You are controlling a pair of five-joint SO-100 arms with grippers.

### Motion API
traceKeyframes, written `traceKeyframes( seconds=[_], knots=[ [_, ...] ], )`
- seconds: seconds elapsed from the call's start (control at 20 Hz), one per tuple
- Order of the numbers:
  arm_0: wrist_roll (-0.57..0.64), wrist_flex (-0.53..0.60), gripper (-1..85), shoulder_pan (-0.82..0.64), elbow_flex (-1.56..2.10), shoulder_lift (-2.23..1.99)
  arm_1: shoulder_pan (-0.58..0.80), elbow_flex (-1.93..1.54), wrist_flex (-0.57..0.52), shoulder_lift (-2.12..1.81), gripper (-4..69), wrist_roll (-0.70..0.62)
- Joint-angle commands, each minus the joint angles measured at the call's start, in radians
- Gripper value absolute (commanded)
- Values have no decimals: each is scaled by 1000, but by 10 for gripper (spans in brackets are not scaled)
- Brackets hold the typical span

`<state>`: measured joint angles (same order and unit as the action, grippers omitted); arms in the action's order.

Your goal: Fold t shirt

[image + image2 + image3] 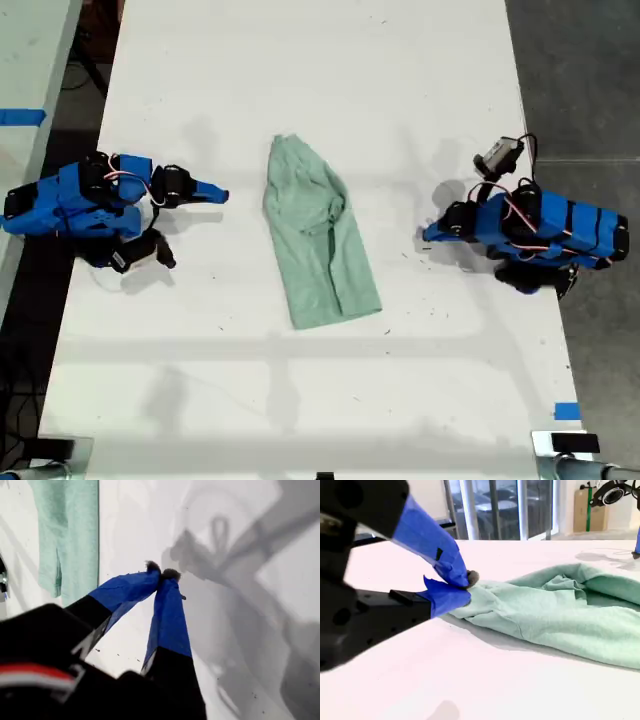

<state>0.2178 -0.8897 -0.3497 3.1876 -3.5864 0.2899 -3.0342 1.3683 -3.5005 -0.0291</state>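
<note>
T shirt: the t shirt (318, 245) lies loose and creased mid-surface (300, 60). In the exterior view its narrow end points to 12 o'clock and its wider hem to 6 o'clock, and it seems already gathered lengthwise.
My first claw: my first claw (161, 573) sits at the shirt's 3 o'clock in the exterior view, well apart from the cloth. Its tips are pressed together on nothing.
My second claw: my second claw (466, 582) sits at the shirt's 9 o'clock in the exterior view and points at the cloth. It is pinched closed and empty. Its wrist view lines the tips up with the near edge, but the exterior view shows bare surface between them.
Step in hand: probably reaching in for a fresh grip, with the fold not yet finished.
Doing it well: spread each claw before it reaches the fabric. Come in low along the surface and take one edge layer near the 6 o'clock hem corners. Lift both sides evenly and carry the hem toward 12 o'clock so the layers stay square.
Risk: the soft knit may bunch or drag sideways if only one side is pulled.
</note>
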Motion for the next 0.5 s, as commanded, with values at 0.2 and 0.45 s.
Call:
traceKeyframes(
  seconds=[0.2,0.45],
  knots=[
    [-17,-6,-1,-15,8,-8,-3,-35,9,-11,17,6],
    [-17,-6,-1,-17,8,-8,-2,-35,9,-11,17,6]
  ],
)
